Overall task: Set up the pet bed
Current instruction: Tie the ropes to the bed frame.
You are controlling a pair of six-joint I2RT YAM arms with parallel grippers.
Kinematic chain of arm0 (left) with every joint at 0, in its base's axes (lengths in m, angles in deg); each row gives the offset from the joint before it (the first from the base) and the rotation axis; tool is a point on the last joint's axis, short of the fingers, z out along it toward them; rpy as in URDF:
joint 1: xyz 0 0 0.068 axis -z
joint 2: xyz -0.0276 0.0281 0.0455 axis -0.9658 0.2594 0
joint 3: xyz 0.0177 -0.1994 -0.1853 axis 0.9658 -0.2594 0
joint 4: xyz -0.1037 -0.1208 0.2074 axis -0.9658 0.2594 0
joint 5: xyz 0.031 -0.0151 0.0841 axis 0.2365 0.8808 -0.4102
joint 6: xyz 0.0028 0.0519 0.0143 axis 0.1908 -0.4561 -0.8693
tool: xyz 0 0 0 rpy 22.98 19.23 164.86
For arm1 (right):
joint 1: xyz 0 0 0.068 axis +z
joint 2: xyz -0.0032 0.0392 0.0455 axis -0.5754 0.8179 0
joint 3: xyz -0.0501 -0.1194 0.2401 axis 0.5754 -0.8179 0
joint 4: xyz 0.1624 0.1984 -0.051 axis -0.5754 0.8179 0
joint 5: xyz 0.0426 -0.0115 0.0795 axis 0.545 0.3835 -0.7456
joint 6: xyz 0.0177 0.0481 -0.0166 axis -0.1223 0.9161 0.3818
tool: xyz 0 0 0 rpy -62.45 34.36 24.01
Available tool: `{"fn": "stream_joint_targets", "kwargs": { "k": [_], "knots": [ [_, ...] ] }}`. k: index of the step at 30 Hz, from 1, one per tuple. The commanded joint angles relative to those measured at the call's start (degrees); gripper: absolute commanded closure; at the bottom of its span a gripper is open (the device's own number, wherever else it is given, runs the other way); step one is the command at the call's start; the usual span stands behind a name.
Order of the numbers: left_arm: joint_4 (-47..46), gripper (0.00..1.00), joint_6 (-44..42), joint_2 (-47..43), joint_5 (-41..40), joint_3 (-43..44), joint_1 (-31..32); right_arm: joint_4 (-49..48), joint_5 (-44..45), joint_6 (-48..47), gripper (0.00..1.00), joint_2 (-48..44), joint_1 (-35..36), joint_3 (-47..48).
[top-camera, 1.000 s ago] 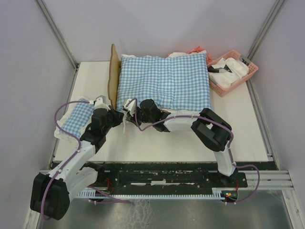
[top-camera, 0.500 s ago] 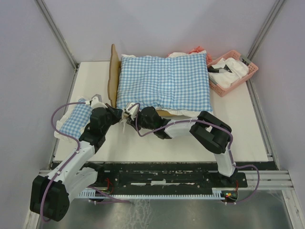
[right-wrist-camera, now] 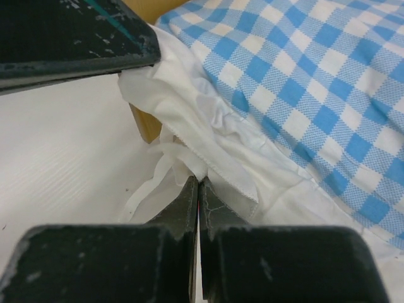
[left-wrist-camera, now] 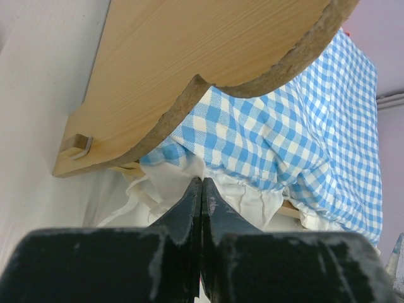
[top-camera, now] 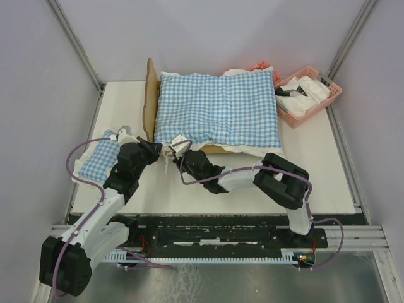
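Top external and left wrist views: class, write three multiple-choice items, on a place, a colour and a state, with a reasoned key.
1. Where on the white table does the pink plastic basket stand? A far right corner; B near left corner; C centre.
2. Which colours has the large checked fabric cushion? A red-white; B blue-white; C green-white.
3. How do the jaws of the left tool stand? A wide apart; B shut; C hidden.
Key: 1 A, it sits at the far right edge; 2 B, blue and white squares show; 3 B, the jaws meet without a gap.
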Motion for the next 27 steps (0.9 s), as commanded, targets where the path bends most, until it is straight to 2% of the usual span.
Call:
{"fn": "stream_joint_targets", "kwargs": {
  "k": [1,3,9,11,15,18,22,27],
  "knots": [
    [-1.1,0.97,3.3,-1.4,-0.9,1.2,-0.3,-0.8,8.9,1.8,0.98,-1.7,1.4,2.9],
    [-1.0,0.97,3.6,-1.4,-0.5,1.2,-0.2,-0.4,11.3,2.3,0.98,-1.2,1.8,3.4],
    [-0.1,0.95,3.4,-2.1,-1.0,0.6,-0.3,0.0,10.8,3.7,0.98,-0.1,2.4,5.0],
    [0.9,0.9,2.6,-2.9,-1.8,0.4,-0.2,1.2,10.5,3.8,0.98,0.2,2.7,6.3],
    [5.7,0.72,0.1,-5.3,-4.7,0.1,-0.2,2.7,10.4,3.8,0.98,0.4,2.9,7.8],
    [9.1,0.67,-0.7,-8.2,-6.2,-1.4,-0.2,4.2,10.7,3.7,0.98,0.9,2.9,8.7],
    [9.8,0.7,0.2,-10.6,-6.4,-5.8,-0.3,4.2,11.0,3.7,0.98,1.3,2.9,8.8],
    [2.5,0.79,-0.4,-10.1,-3.3,-11.3,-0.2,4.2,10.7,4.0,0.98,0.9,3.0,8.0]
  ]
}}
